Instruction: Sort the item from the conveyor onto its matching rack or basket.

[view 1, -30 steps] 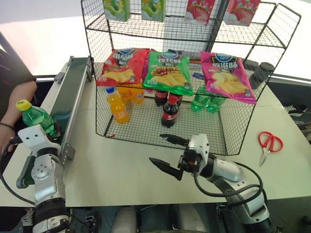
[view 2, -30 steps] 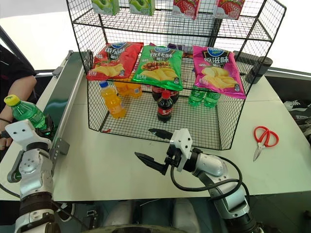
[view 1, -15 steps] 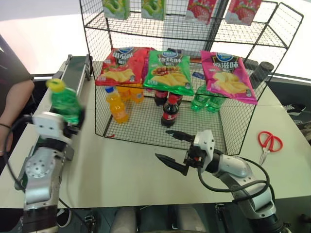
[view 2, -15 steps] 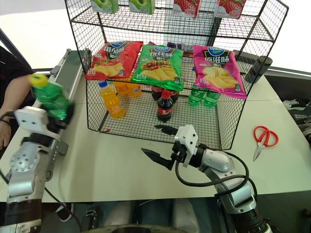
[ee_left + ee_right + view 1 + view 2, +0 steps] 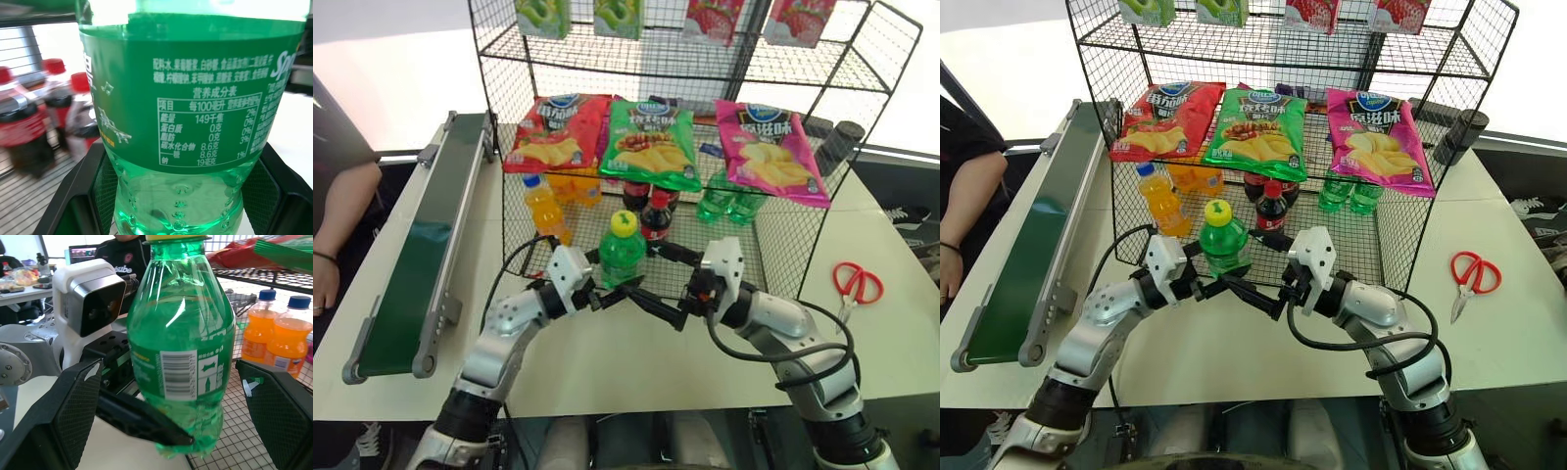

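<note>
The left gripper [image 5: 599,297] is pinching the green soda bottle [image 5: 622,252] low on its body, one black finger on each side. It holds the bottle straight up in the air, above the white table [image 5: 558,352] and just in front of the black wire rack [image 5: 773,257].

The right gripper [image 5: 658,281] has its two black fingers spread wide apart. One finger sits on each side of the bottle, and they do not squeeze it (in the right wrist view there is space between each finger [image 5: 73,406] and the bottle).

The bottle is see-through green with a yellow cap [image 5: 624,222]. It has a green label with white writing and a bar code.

Orange drink bottles [image 5: 546,208], cola bottles [image 5: 653,211] and more green bottles [image 5: 724,204] stand in the basket at the bottom of the rack. The conveyor [image 5: 421,255] lies on the left side of the table, well apart from the bottle.
</note>
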{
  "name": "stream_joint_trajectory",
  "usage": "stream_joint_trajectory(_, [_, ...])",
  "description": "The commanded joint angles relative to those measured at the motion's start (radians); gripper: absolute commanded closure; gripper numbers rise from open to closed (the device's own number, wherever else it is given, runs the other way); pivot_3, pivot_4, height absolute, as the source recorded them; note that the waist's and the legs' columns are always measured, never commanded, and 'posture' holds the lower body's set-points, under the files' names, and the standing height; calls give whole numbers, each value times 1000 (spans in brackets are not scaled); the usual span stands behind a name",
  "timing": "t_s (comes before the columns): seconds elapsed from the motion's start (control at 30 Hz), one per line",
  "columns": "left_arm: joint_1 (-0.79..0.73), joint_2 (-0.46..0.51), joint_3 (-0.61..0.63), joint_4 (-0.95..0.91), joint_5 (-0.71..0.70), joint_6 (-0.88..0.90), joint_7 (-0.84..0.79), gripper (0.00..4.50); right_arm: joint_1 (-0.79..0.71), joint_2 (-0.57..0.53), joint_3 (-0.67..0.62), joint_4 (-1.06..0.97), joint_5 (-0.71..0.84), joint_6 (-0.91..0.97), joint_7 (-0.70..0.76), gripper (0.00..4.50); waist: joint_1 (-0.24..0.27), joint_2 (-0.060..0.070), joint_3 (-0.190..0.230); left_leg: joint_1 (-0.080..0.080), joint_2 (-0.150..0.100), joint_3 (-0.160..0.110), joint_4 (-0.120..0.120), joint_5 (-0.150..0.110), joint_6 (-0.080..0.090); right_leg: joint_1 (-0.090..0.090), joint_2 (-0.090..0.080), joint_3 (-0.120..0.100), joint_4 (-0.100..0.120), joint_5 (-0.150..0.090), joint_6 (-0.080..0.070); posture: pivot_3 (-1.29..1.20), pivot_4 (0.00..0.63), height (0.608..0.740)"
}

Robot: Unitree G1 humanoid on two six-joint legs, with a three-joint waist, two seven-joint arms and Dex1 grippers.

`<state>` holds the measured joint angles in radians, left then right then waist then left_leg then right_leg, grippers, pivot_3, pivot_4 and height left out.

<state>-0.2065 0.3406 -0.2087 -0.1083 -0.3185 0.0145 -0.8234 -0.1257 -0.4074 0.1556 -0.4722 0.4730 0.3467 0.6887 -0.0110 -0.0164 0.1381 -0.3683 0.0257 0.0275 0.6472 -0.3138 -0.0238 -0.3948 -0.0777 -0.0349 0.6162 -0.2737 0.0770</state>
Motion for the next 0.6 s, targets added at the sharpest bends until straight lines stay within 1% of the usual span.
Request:
stream_joint_trajectory(0.03, [-49, -21, -26, -1, -40, -15, -82, 1667, -6, 9, -13, -55, -3, -3, -26, 0, 1, 0, 0, 0, 0, 0, 0, 0, 0, 0, 0, 0, 0, 0, 1, 0, 150, 740])
stream_joint_trajectory(0.2, [-72, -39, -33, 25, -32, -25, -123, 1667, 9, 5, -12, -69, -1, 0, -47, 0, 1, 0, 0, -1, 0, -1, 2, 0, 0, 1, 3, -1, 0, 1, 2, 0, 150, 740])
stream_joint_trajectory(0.3, [-80, -45, -26, 35, -28, -28, -133, 1667, 19, 2, -21, -76, 14, 7, -50, 836, 2, 0, 0, -1, 1, -2, 3, 0, 0, 1, 6, -1, 0, 1, 3, 0, 150, 740])
stream_joint_trajectory(0.33, [-82, -46, -25, 38, -27, -30, -137, 1667, 21, 0, -24, -77, 18, 9, -48, 1306, 2, 0, 0, -1, 1, -2, 3, 0, 0, 1, 7, -1, 0, 2, 3, 0, 150, 740])
stream_joint_trajectory(0.37, [-81, -46, -24, 39, -26, -31, -139, 1667, 23, -1, -27, -78, 20, 9, -47, 1497, 2, 0, 0, -1, 1, -2, 3, 0, 0, 1, 7, -1, 0, 2, 3, 0, 150, 740])
stream_joint_trajectory(0.43, [-79, -43, -23, 41, -31, -21, -148, 1667, 23, -5, -30, -76, 17, 6, -44, 1495, 2, 0, 0, -1, 2, -2, 3, 0, 0, 1, 8, -1, 0, 2, 3, 0, 150, 740])
stream_joint_trajectory(0.5, [-74, -36, -22, 40, -38, -6, -157, 594, 20, -7, -32, -68, 2, -4, -46, 1495, 2, 0, 0, -1, 3, -3, 3, 0, 0, 2, 10, 0, 0, 2, 3, 0, 150, 740])
stream_joint_trajectory(0.53, [-71, -31, -20, 41, -39, 9, -153, 213, 19, -7, -35, -63, -4, -10, -49, 1495, 2, 0, 0, -1, 3, -3, 3, 0, 0, 2, 10, 0, 0, 2, 3, 0, 150, 740])
stream_joint_trajectory(0.57, [-68, -27, -17, 42, -38, 24, -147, 63, 20, -6, -40, -58, -7, -15, -53, 1495, 2, 0, 0, -1, 4, -3, 3, 0, 0, 2, 11, 0, 0, 2, 3, 0, 150, 740])
stream_joint_trajectory(0.6, [-62, -19, -12, 47, -36, 36, -144, 63, 21, 1, -52, -50, -7, -20, -63, 1495, 2, 0, 0, -1, 4, -3, 3, 0, 0, 2, 12, 0, 0, 2, 3, 0, 150, 740])
